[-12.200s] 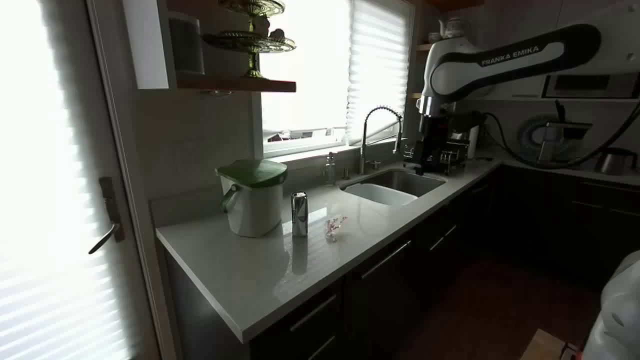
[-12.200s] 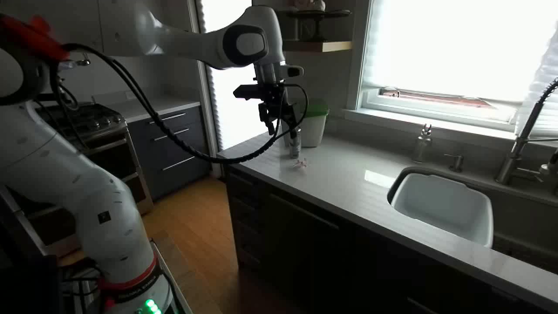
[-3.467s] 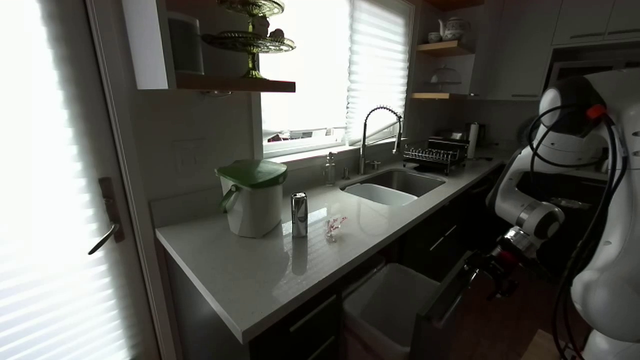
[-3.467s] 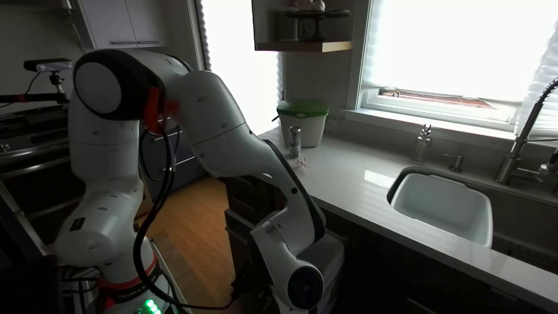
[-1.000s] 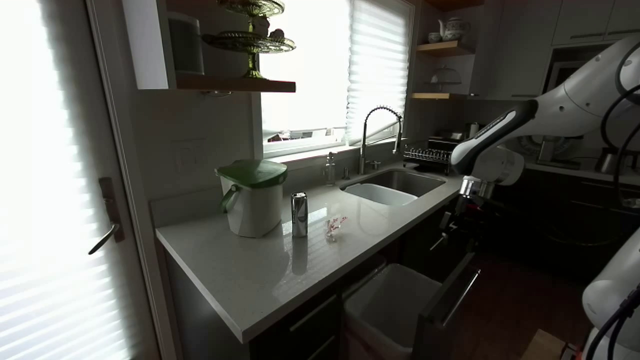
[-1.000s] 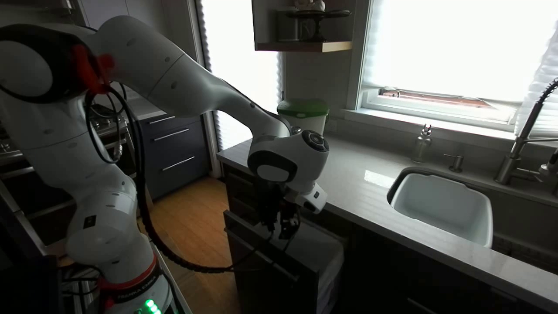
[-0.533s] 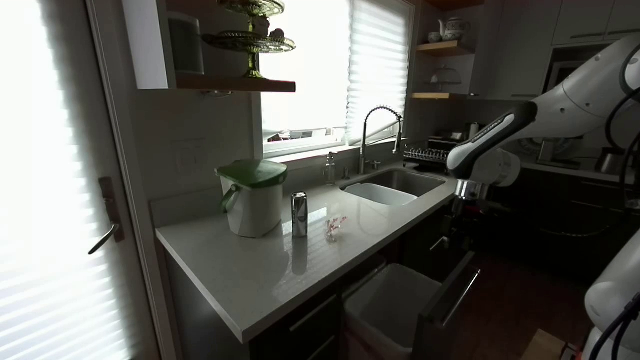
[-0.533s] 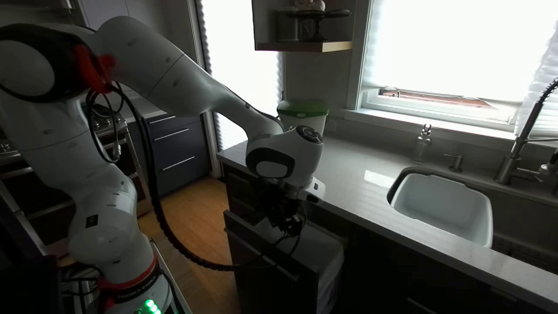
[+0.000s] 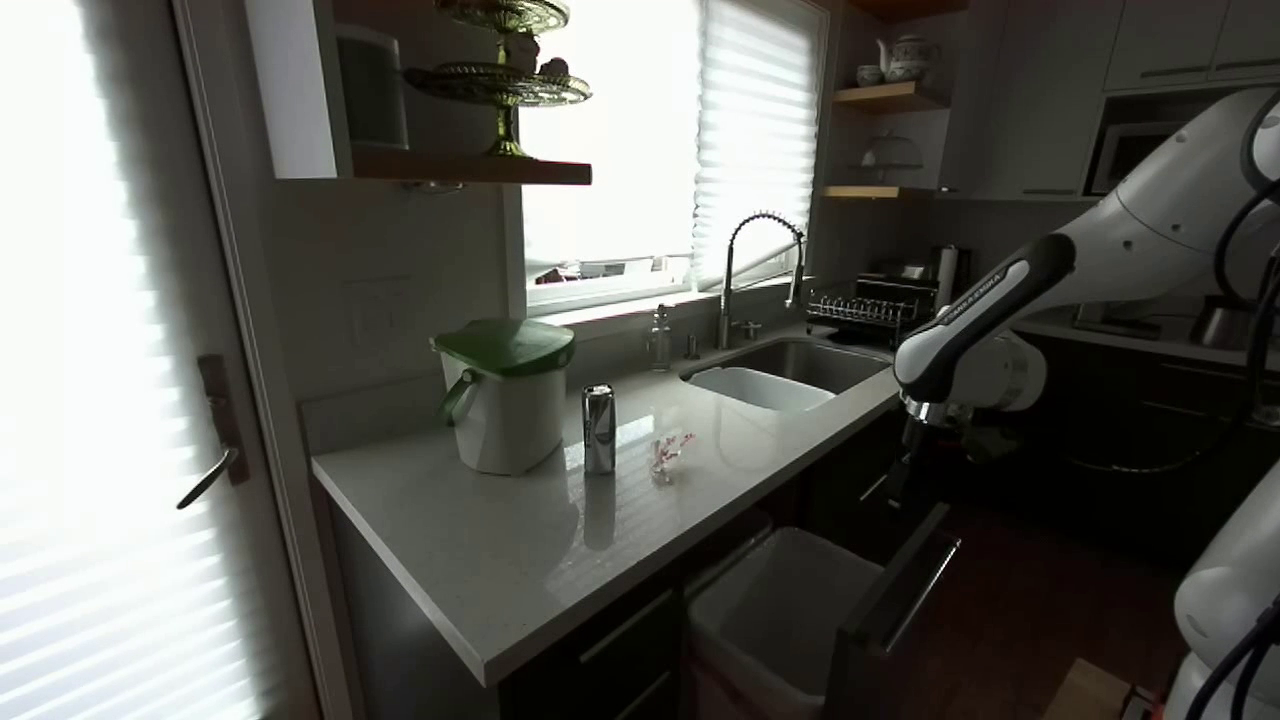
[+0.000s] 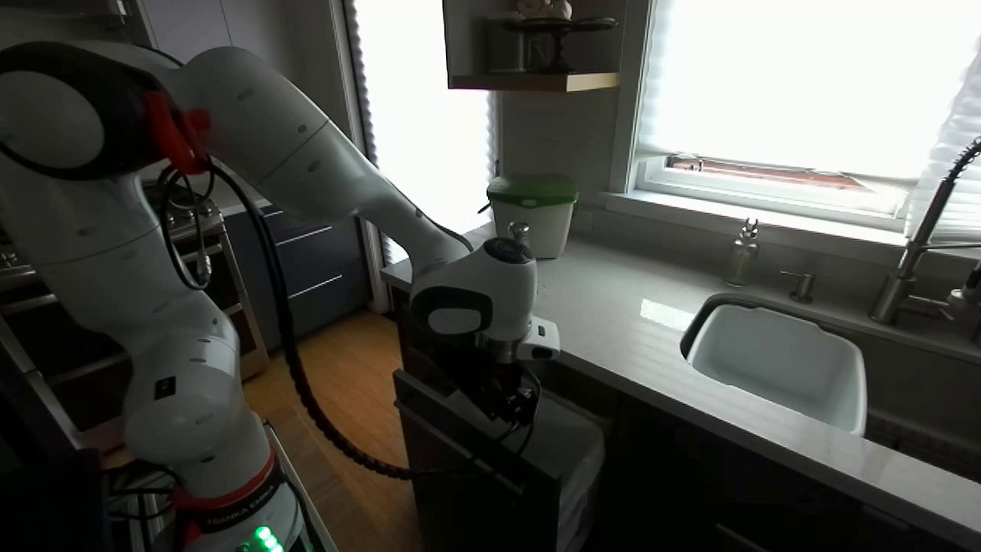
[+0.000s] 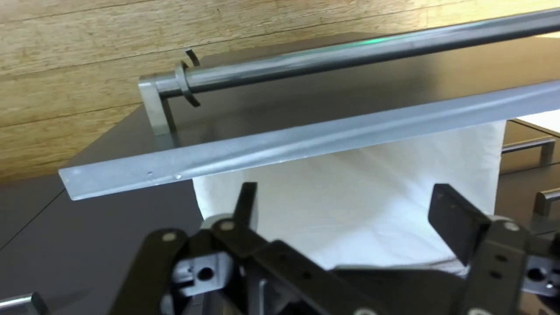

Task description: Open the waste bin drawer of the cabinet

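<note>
The waste bin drawer stands pulled out from the dark cabinet; its front panel (image 9: 885, 600) shows in both exterior views (image 10: 479, 468). A white bin (image 9: 770, 600) with a white liner sits inside it, also seen in the wrist view (image 11: 332, 192). The drawer's metal bar handle (image 11: 350, 54) is on the outer side of the panel. My gripper (image 11: 344, 186) is open and empty, clear of the handle. In the wrist view its fingers lie over the bin, on the cabinet side of the panel's top edge (image 11: 280, 148). In an exterior view it is dark above the drawer (image 10: 515, 406).
The countertop edge (image 9: 640, 590) runs beside the drawer. On the counter are a silver can (image 9: 599, 430), a small clear red-marked item (image 9: 668, 455) and a green-lidded white pail (image 9: 508, 410). The sink holds a white tub (image 10: 782, 368). Other drawer handles (image 9: 625, 625) stick out nearby.
The drawer, shut 12.2 s ago, is pulled out. My gripper, at the handle 3.5 s ago, has come off and risen over the drawer. In the last second it has shifted slightly; the drawer stayed put.
</note>
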{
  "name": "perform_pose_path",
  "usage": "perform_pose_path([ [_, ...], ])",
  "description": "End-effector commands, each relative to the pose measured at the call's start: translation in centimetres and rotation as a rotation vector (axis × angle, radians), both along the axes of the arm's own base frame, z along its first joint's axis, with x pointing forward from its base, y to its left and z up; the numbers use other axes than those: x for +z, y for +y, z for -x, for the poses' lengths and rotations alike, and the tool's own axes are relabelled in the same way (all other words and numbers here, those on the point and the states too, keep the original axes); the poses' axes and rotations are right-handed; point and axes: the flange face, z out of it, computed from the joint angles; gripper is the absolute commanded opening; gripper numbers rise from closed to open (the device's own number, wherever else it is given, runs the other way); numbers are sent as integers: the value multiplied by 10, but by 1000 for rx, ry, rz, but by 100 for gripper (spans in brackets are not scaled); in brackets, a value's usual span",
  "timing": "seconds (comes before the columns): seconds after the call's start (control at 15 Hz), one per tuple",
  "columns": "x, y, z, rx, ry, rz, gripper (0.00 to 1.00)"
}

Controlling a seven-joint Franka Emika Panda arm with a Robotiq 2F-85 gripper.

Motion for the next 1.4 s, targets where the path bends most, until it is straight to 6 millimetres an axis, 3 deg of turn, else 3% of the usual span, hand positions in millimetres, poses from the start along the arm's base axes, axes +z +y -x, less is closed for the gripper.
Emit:
perform_pose_path([
  [0.0,-11,8,9,77,-40,70,100],
  [0.47,-27,19,18,147,-115,125,100],
  [0.6,-29,17,9,156,-131,129,100],
  [1.33,-61,4,22,139,22,187,100],
])
